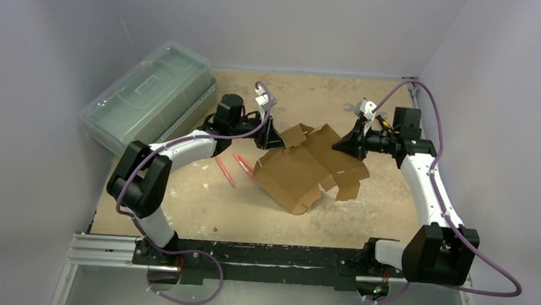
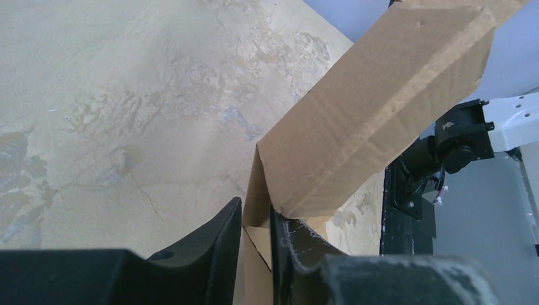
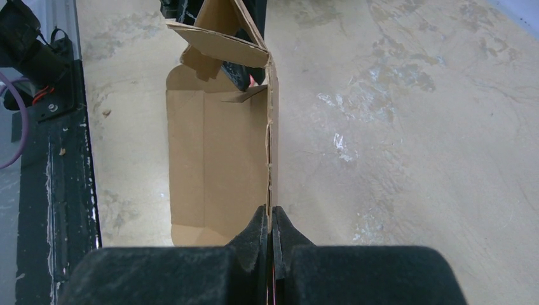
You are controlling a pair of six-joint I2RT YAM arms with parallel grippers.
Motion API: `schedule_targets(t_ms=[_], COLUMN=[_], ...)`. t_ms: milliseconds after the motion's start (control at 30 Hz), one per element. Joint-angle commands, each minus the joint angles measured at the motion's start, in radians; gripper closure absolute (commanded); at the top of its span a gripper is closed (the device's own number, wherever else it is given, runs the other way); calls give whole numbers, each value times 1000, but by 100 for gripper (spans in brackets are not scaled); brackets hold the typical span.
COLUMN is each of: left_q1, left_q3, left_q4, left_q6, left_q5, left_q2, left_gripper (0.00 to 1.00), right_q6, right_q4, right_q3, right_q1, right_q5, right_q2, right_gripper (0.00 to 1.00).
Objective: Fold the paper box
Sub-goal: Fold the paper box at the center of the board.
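Subject of inspection: the paper box (image 1: 302,169), a brown cardboard piece, sits to the right of the green plastic case (image 1: 148,97) and well apart from it, over the middle of the table (image 1: 202,205). It is only partly formed. Its panels stand tilted rather than flat, and several flaps hang loose on the side away from the case. Whether its lowest corner rests on the table cannot be told. The left gripper (image 2: 255,206) stands at the box end nearer the case. Its fingers (image 2: 219,244) are drawn in on either side of a flap, the cardboard fills the narrow gap between them, and this reads as a pinch on that flap. The right gripper (image 3: 270,213) works the end farther from the case, its jaws pressed together on the thin edge of an upright panel. In my judgement this two-ended hold is deliberate. The right grip anchors one wall so the body cannot turn. The left grip takes a flap at the opposite end so that it can be bent along its crease against that anchor. Holding the piece tilted up, not flat, appears to give both sets of jaws room under the edges. Three thin red sticks (image 1: 233,169) lie on the table between the case and the box, close to the box, and are not involved. Noted risk: both holds are on thin edges, so a hard pull could slip or crease the cardboard off its fold lines.
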Motion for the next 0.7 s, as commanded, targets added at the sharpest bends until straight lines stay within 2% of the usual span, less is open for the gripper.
schedule_targets(t_ms=[0,233,333,433,533,667], left_q1=[-8,6,46,66,66,59], left_q3=[51,19,-41,-151,-317,-478], left_q4=[14,23,25,72,241,372], left_q6=[-17,-14,-6,7,-20,-55], left_q5=[37,-10,-39,-121,-234,-365], left_q2=[24,-49,-131,-256,-400,-584], left_gripper=[82,83,74,58,43,31], right_q6=[-13,-13,2,21,32,47], right_q4=[-1,0,15,35,43,56], right_q3=[-4,-2,-5,-8,-10,-15], right_q1=[5,4,3,3,3,3], right_q5=[-35,-24,-6,1,3,8], right_q2=[-3,-3,-8,-10,-5,-8], right_gripper=[100,100,100,100,100,100])
